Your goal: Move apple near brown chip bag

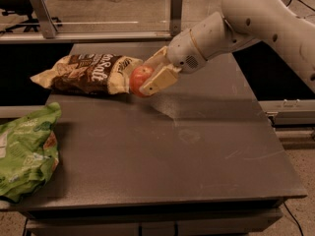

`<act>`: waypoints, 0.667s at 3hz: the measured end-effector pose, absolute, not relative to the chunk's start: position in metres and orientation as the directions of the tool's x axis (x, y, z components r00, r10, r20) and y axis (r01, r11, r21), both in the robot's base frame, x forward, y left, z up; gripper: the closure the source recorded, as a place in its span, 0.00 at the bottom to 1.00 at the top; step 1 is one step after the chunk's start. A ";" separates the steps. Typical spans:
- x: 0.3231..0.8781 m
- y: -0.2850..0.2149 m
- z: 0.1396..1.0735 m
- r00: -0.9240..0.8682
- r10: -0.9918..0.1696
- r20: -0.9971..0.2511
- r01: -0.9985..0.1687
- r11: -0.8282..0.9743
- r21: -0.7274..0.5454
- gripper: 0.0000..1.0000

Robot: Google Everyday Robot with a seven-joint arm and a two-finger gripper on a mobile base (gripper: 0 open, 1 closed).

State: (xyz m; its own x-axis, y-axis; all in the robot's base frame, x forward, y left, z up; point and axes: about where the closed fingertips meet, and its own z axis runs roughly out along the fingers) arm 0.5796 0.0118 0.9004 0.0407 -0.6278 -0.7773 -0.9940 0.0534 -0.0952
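The red apple point(140, 78) with yellowish patches sits between the cream fingers point(158, 80) of my gripper point(147, 77), which is shut on it. The apple is right at the cream right end of the brown chip bag point(88, 73), which lies crinkled at the back left of the dark table point(197, 146). The apple appears to touch or nearly touch the bag's end, low over the table surface. My white arm reaches in from the upper right.
A larger green bag point(24, 151) lies at the table's left front edge, partly overhanging. A metal rail and posts point(174, 11) run behind the table. The floor drops away on the right side.
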 end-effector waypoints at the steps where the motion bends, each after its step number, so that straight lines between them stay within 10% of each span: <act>1: 0.595 -0.013 0.887 0.034 -0.667 -0.744 -0.976 0.138 -0.169 1.00; 2: 0.600 -0.001 0.881 0.035 -0.679 -0.733 -0.979 0.123 -0.161 1.00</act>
State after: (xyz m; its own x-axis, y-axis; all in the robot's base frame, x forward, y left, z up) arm 0.6002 -0.0013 0.8814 0.0354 -0.6790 -0.7333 -0.9792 0.1232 -0.1613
